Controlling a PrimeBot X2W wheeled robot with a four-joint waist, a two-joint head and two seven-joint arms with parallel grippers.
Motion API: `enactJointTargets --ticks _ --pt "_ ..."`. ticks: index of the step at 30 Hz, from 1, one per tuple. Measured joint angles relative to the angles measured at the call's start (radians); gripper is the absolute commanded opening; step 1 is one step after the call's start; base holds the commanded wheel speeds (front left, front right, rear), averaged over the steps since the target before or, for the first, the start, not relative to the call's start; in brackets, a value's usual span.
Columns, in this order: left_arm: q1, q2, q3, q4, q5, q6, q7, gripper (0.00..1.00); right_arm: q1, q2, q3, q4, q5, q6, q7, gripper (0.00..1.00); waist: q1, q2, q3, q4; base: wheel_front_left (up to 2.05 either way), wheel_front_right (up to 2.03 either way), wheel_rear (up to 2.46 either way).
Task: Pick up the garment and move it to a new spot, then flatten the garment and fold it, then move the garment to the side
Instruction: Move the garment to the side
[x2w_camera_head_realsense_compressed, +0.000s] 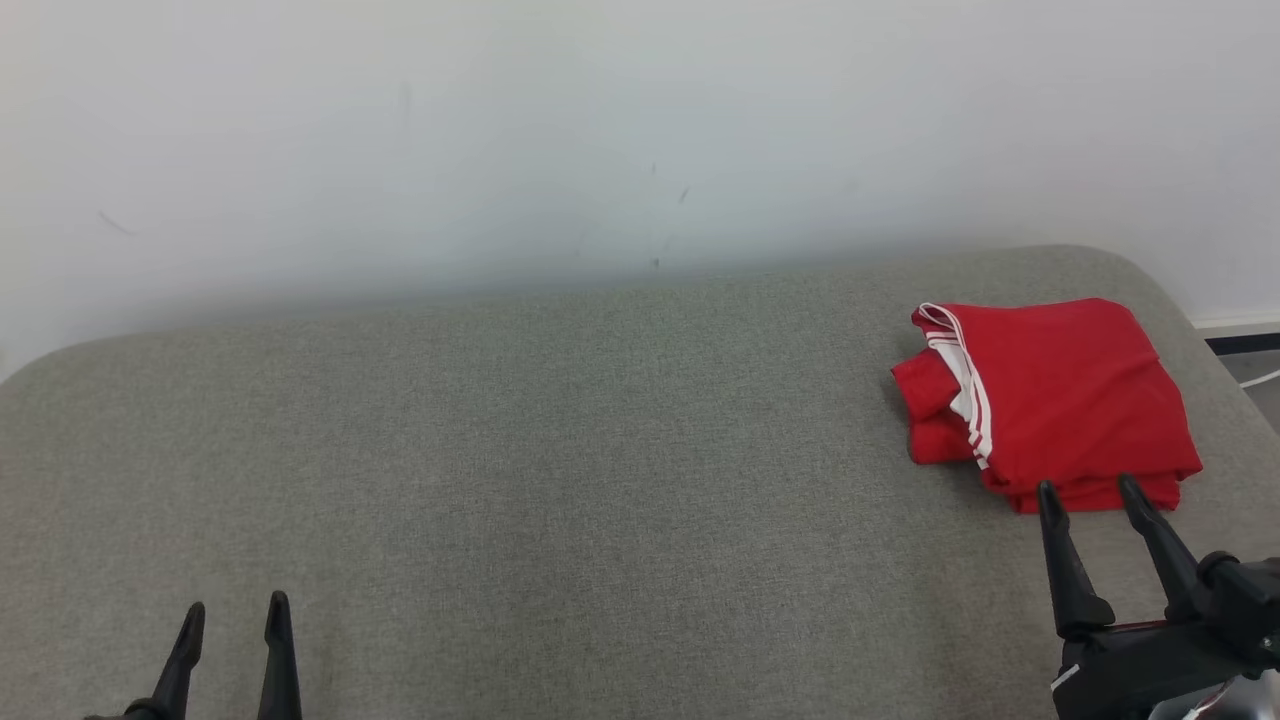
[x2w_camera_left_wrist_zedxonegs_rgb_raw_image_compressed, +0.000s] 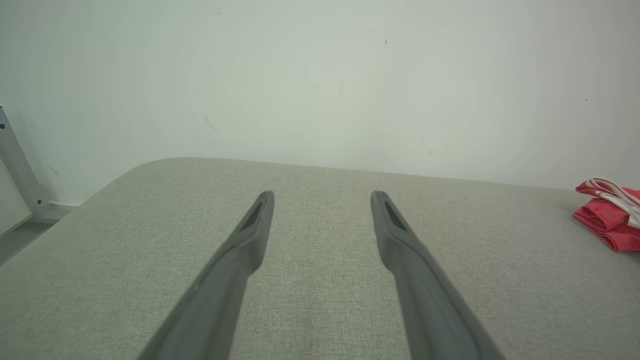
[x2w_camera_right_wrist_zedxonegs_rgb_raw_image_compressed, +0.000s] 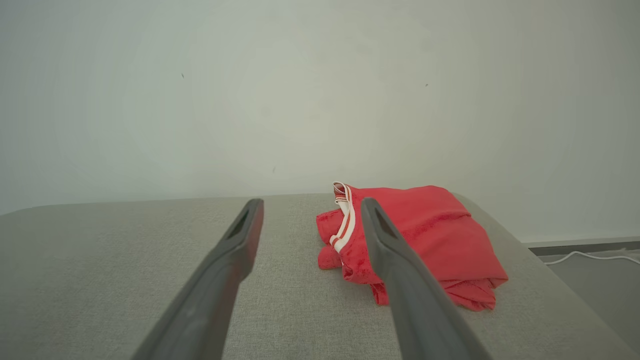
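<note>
A red garment (x2w_camera_head_realsense_compressed: 1060, 395) with white striped trim lies folded in a compact pile at the far right of the grey padded surface (x2w_camera_head_realsense_compressed: 560, 460). My right gripper (x2w_camera_head_realsense_compressed: 1090, 488) stands open just in front of the pile's near edge, with nothing between its fingers. In the right wrist view the garment (x2w_camera_right_wrist_zedxonegs_rgb_raw_image_compressed: 430, 235) lies ahead and a little right, partly behind the right finger of my right gripper (x2w_camera_right_wrist_zedxonegs_rgb_raw_image_compressed: 310, 202). At the lower left my left gripper (x2w_camera_head_realsense_compressed: 237, 605) is open and empty, far from the pile. The left wrist view catches the garment (x2w_camera_left_wrist_zedxonegs_rgb_raw_image_compressed: 612, 220) at its right edge, beyond the left gripper (x2w_camera_left_wrist_zedxonegs_rgb_raw_image_compressed: 322, 194).
A pale wall (x2w_camera_head_realsense_compressed: 600, 130) rises directly behind the padded surface. The surface's rounded right edge falls off close to the garment, with floor and a white cable (x2w_camera_right_wrist_zedxonegs_rgb_raw_image_compressed: 590, 256) beyond. A metal frame leg (x2w_camera_left_wrist_zedxonegs_rgb_raw_image_compressed: 17, 170) stands off the left end.
</note>
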Motion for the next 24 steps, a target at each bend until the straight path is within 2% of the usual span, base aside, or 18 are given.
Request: enactJointTargets --ticks 6,19,24 --pt "0.009 -0.003 0.001 -0.015 0.016 0.0 0.012 1.0 0.023 0.031 -0.032 0.025 -0.001 -0.003 -0.015 1.0 0.0 0.0 0.0 0.008 0.0 0.0 0.0" --pt "0.013 0.0 0.028 -0.04 0.034 0.001 0.021 1.0 0.021 0.05 -0.043 0.054 -0.021 -0.003 -0.042 1.0 -0.0001 0.0 -0.011 0.021 0.0 0.0 0.0" --pt "0.03 -0.007 0.034 -0.041 0.073 0.001 0.021 1.0 0.022 0.051 -0.043 0.059 -0.031 -0.003 -0.05 1.0 0.0 0.0 -0.015 0.025 0.0 0.0 0.0"
